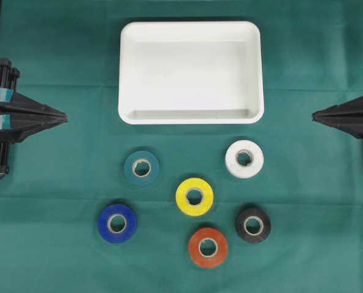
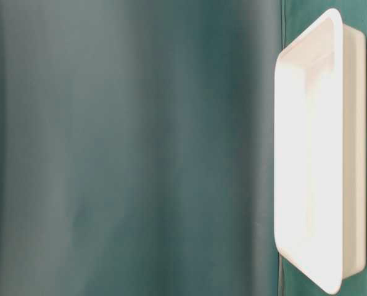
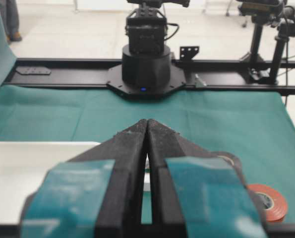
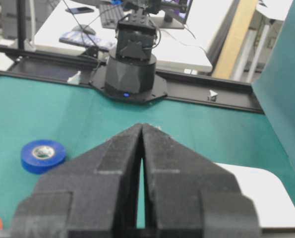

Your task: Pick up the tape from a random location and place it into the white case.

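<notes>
White case [image 1: 191,119] sits at the far middle of the green cloth [image 1: 59,183], long side across, nothing inside it. Six tape rolls lie flat on the cloth in front of it, none touching each other or the case. Green roll [image 1: 141,167] is nearest the case's left front corner; white roll [image 1: 244,159] is below its right front corner. Yellow roll [image 1: 194,196] sits in the middle of the group. Blue roll [image 1: 117,223] is front left, orange roll [image 1: 208,247] front centre, black roll [image 1: 253,225] front right, just beside the orange one.

Left gripper [image 1: 64,115] is at the left edge, level w/ the case's front rim, tips pointing inward, clenched on nothing; left wrist view shows its fingers [image 3: 130,148] pressed together, teal tape on their backs. Right gripper [image 1: 315,113] mirrors it at the right edge, also clenched and empty. Both are well apart from the rolls and the case.

Table-level view shows only the case turned sideways against the cloth.
</notes>
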`<state>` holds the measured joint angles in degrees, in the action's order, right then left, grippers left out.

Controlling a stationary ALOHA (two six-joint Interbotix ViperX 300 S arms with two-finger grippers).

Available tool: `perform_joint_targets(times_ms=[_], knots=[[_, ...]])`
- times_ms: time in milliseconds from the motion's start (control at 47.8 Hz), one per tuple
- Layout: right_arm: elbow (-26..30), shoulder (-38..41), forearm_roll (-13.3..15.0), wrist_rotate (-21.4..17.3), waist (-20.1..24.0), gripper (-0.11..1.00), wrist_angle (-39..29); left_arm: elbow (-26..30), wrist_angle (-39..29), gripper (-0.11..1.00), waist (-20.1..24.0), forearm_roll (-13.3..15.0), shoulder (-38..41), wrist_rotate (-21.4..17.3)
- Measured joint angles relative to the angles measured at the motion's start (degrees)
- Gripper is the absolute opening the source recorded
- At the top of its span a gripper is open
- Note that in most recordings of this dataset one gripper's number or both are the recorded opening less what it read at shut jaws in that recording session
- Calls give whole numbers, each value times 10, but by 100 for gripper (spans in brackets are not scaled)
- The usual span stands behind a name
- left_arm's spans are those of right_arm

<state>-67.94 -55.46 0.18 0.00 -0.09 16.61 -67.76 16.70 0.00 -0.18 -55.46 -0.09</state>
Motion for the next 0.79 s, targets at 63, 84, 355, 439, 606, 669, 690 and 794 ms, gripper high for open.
perform_joint_targets(times_ms=[63, 84, 355, 439, 606, 669, 690, 794], knots=[[1, 2, 0, 0, 0, 0, -1, 4, -8, 1, 0, 0, 1, 0], [1, 2, 0, 0, 0, 0, -2, 6, -13, 1, 0, 0, 1, -2], [8, 4, 1, -3, 0, 0, -23, 14, -42, 1, 0, 1, 2, -2], [8, 4, 0, -6, -1, 0, -25, 14, -43, 1, 0, 1, 2, -1], [10, 4, 0, -6, -1, 1, -33, 14, -43, 8, 0, 1, 2, -2], [11, 4, 0, -6, -1, 11, -35, 14, -43, 20, 0, 1, 2, -3], [11, 4, 0, -7, -1, 17, -36, 14, -43, 25, 1, 0, 2, -3], [14, 4, 0, -7, -1, 47, -42, 14, -46, 56, 1, 1, 3, -3]])
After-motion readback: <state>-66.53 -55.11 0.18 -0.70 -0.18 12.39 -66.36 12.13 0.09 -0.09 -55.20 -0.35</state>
